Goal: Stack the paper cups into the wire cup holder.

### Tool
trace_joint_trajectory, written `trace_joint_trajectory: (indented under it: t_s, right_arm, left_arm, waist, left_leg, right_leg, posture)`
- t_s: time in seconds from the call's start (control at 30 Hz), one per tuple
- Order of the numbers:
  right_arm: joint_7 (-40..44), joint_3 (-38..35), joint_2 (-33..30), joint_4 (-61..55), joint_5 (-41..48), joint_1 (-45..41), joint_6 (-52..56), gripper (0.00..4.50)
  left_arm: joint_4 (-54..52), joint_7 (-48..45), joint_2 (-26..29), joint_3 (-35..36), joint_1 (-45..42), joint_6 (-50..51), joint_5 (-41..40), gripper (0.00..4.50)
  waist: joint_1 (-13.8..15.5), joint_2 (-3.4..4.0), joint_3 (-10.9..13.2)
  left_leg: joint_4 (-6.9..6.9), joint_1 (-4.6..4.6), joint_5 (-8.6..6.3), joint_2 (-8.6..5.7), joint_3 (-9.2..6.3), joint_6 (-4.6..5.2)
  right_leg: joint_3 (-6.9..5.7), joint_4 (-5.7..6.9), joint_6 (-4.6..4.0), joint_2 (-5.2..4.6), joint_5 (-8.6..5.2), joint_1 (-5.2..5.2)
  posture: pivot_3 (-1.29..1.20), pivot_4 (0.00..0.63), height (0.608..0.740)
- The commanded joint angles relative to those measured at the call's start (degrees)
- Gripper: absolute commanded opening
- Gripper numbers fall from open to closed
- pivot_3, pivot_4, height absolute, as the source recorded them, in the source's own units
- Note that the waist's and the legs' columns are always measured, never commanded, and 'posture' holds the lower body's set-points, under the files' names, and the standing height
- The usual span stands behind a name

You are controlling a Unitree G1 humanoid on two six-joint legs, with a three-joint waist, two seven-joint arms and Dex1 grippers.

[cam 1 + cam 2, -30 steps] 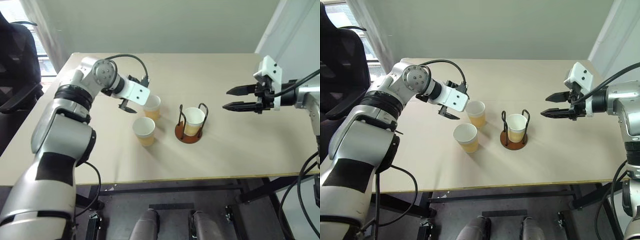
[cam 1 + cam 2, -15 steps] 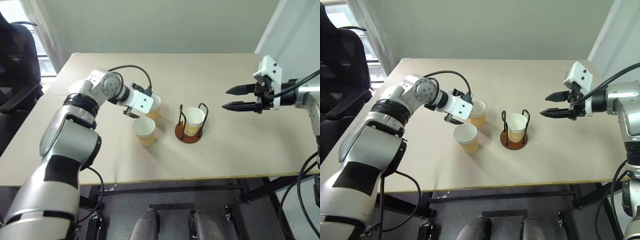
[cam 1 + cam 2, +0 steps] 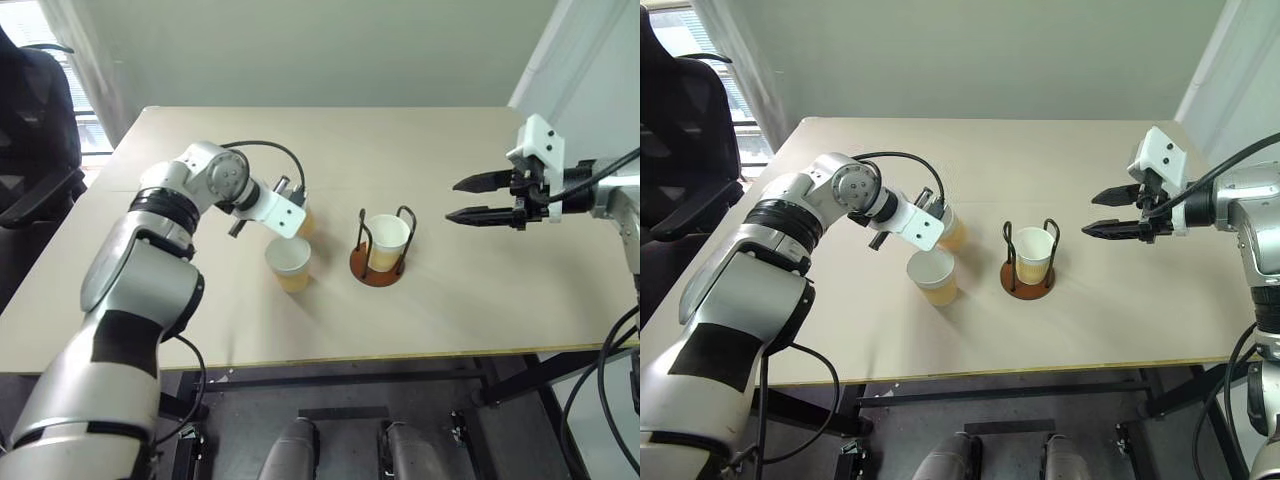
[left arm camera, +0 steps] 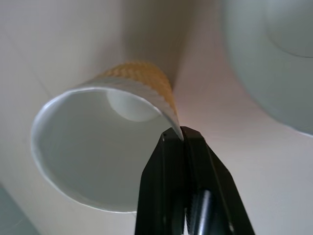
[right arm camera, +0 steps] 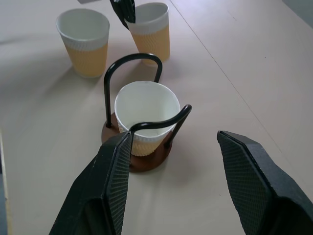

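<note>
Office or lab room — plain beige table (image 3: 420, 150), black office chair (image 3: 35, 110), bare wall (image 3: 320, 50)

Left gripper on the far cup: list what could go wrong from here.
1. The left gripper pinches only the rim of the far cup; the thin wall could buckle or slip when lifted.
2. The near cup stands close by and could be knocked over.
3. The wire cup holder leaves a narrow entry over its seated cup; a tilted cup could snag.
</note>
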Motion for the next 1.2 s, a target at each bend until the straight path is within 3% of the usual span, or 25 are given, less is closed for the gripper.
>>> trace_joint_trajectory:
  t_s: [0.03, 0.47, 0.67, 0.9, 1.03, 1.2]
  right_arm:
    - [2.33, -1.16, -0.53, 2.20, 0.16, -0.99, -5.24, 2.81]
    - [7.11, -1.40, 1.53, 10.41, 0.64, -5.54, -11.31, 2.81]
    - [8.82, -2.06, 0.52, 10.08, 1.09, -4.13, -11.63, 2.81]
    - [11.91, -1.95, -1.37, 9.74, 1.94, -3.89, -9.71, 2.81]
    - [14.70, -3.24, -2.14, 10.73, 2.91, -3.54, -12.17, 2.81]
    - [15.84, -3.28, -2.12, 11.52, 3.07, -3.15, -13.39, 2.81]
  left_arm:
    - [0.05, -5.35, 1.65, 1.62, -2.09, -0.05, -1.75, 0.10]
    - [-0.94, -20.55, 2.99, 9.16, -5.67, 5.72, -10.51, 0.10]
    - [-1.25, -20.60, 3.48, 9.94, -12.16, 8.94, -10.46, 0.10]
    - [-1.14, -22.68, 0.87, 10.02, -18.32, 10.45, -11.05, 0.10]
    - [-1.48, -28.29, -2.73, 11.33, -20.90, 11.26, -14.29, 0.10]
    - [-1.30, -28.41, -5.19, 10.60, -22.05, 11.62, -17.50, 0.10]
  waist:
    - [-0.07, 0.00, 0.00]
    - [-0.10, 0.00, -0.01]
    - [-0.17, 0.00, 0.00]
    - [-0.34, 0.01, 0.00]
    - [-0.23, 0.01, 0.01]
    - [-0.26, 0.01, 0.02]
  left_leg:
    - [0.02, -0.01, 0.00, 0.08, -0.08, 0.00]
    - [-0.04, -0.03, -0.01, 0.03, -0.05, 0.02]
    - [-0.04, -0.12, -0.08, 0.09, -0.06, 0.07]
    - [-0.07, -0.09, -0.23, 0.11, 0.10, 0.17]
    - [-0.03, -0.14, -0.29, 0.06, 0.17, 0.22]
    - [0.00, -0.10, -0.39, 0.10, 0.31, 0.34]
  right_leg:
    - [0.06, 0.00, 0.00, -0.08, 0.00, 0.00]
    - [-0.04, -0.03, -0.01, 0.01, 0.00, -0.04]
    - [0.01, -0.08, -0.03, -0.12, -0.01, -0.11]
    - [0.17, -0.10, -0.02, -0.20, -0.21, -0.08]
    - [0.13, -0.11, 0.03, -0.15, -0.25, -0.12]
    - [0.19, -0.10, 0.10, -0.15, -0.31, -0.10]
  posture:
    - [0.00, 0.150, 0.740]
    - [0.00, 0.150, 0.740]
    - [0.00, 0.150, 0.740]
    - [0.00, 0.150, 0.740]
    - [0.00, 0.150, 0.740]
    - [0.00, 0.150, 0.740]
